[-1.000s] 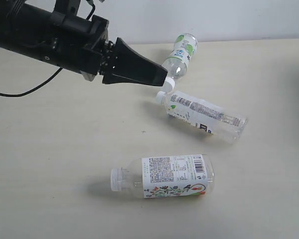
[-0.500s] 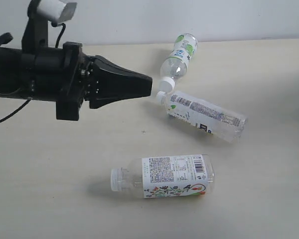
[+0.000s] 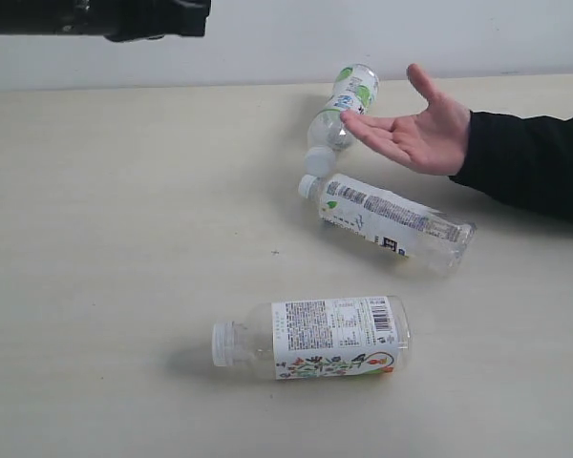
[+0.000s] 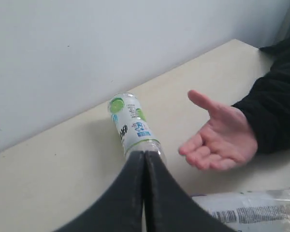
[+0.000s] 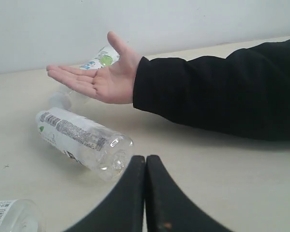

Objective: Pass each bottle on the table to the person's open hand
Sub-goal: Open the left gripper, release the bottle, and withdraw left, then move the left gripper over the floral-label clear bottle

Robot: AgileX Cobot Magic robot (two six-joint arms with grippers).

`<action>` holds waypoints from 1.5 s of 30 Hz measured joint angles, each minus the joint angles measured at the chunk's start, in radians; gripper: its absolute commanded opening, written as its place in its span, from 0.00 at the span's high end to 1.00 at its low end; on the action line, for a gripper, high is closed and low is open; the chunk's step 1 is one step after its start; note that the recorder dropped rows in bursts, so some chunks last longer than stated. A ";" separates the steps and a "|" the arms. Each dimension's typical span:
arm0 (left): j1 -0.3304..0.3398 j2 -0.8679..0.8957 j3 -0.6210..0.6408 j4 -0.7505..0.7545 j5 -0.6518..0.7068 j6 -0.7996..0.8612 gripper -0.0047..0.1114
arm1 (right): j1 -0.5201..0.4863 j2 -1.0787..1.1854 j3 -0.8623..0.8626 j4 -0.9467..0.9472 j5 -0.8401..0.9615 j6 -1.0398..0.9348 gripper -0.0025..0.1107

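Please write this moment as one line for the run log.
left claw: shut, empty | right claw: shut, empty | open hand: palm up, empty | table: green-label bottle, barcode bottle, floral bottle lying

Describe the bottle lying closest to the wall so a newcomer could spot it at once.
Start at the far edge of the table by the wall. There, beside the person's open hand, lies the green-label bottle. Unlike the barcode-label bottle and the floral-label bottle, its label shows green circles.
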 measured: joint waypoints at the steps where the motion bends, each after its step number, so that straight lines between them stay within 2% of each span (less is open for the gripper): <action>1: 0.000 0.040 -0.048 0.063 -0.002 -0.074 0.96 | 0.000 0.000 0.000 0.000 0.000 0.000 0.98; 2: 0.000 0.123 -0.138 0.220 0.012 -0.239 0.96 | 0.000 0.000 0.000 0.000 0.000 0.000 0.98; 3: 0.000 0.166 -0.189 0.310 0.029 -0.320 0.96 | 0.000 0.000 0.000 0.000 0.000 0.000 0.98; 4: 0.000 0.238 -0.291 0.477 0.053 -0.428 0.96 | 0.000 0.000 0.000 0.002 0.000 0.000 0.98; 5: -0.002 0.274 -0.338 0.580 0.061 -0.462 0.96 | 0.000 0.000 0.000 0.002 0.000 0.000 0.98; 6: -0.009 0.332 -0.415 0.811 0.069 -0.513 0.96 | 0.000 0.000 0.000 0.002 0.000 0.000 0.98; 7: -0.012 0.350 -0.439 0.912 0.070 -0.541 0.96 | 0.000 0.000 0.000 0.002 0.000 0.000 0.98; 8: -0.016 0.383 -0.483 1.185 0.071 -0.626 0.96 | 0.000 0.000 0.000 0.002 0.000 0.000 0.98; 11: -0.017 0.416 -0.535 1.618 0.071 -0.864 0.96 | 0.000 0.000 0.000 0.002 0.000 0.000 0.98; 14: -0.027 0.447 -0.578 2.039 0.128 -1.087 0.96 | 0.000 0.000 0.000 0.002 0.000 0.000 0.98; 16: -0.042 0.481 -0.601 2.363 0.241 -1.241 0.96 | 0.000 0.000 0.000 0.002 0.000 0.000 0.98; 18: -0.059 0.527 -0.622 2.591 0.367 -1.360 0.96 | 0.000 0.000 0.000 0.002 0.000 0.000 0.98; 20: -0.076 0.572 -0.655 2.720 0.486 -1.451 0.96 | 0.000 0.000 0.000 0.002 0.000 0.000 0.98; 22: -0.092 0.617 -0.707 2.720 0.560 -1.495 0.96 | 0.000 0.000 0.000 0.002 0.000 0.000 0.98; 26: -0.116 0.673 -0.829 2.476 0.581 -1.501 0.96 | 0.000 0.000 0.000 0.002 0.000 0.000 0.98; 33: -0.122 0.697 -0.984 1.616 0.462 -1.231 0.96 | 0.000 0.000 0.000 0.002 0.000 0.000 0.98; 36: -0.122 0.702 -1.025 1.332 0.426 -1.095 0.96 | 0.000 0.000 0.000 0.002 0.000 0.000 0.98; 38: -0.122 0.710 -1.037 1.198 0.398 -1.029 0.94 | 0.000 0.000 0.000 0.002 0.000 0.000 0.98; 40: -0.122 0.724 -1.039 1.098 0.352 -0.995 0.88 | 0.000 0.000 0.000 0.002 0.000 0.000 0.98; 43: -0.122 0.750 -1.039 1.043 0.280 -0.978 0.73 | 0.000 0.000 0.000 0.002 0.000 0.000 0.98; 45: -0.122 0.767 -1.039 1.025 0.268 -0.971 0.70 | 0.000 0.000 0.000 0.004 0.000 0.000 0.98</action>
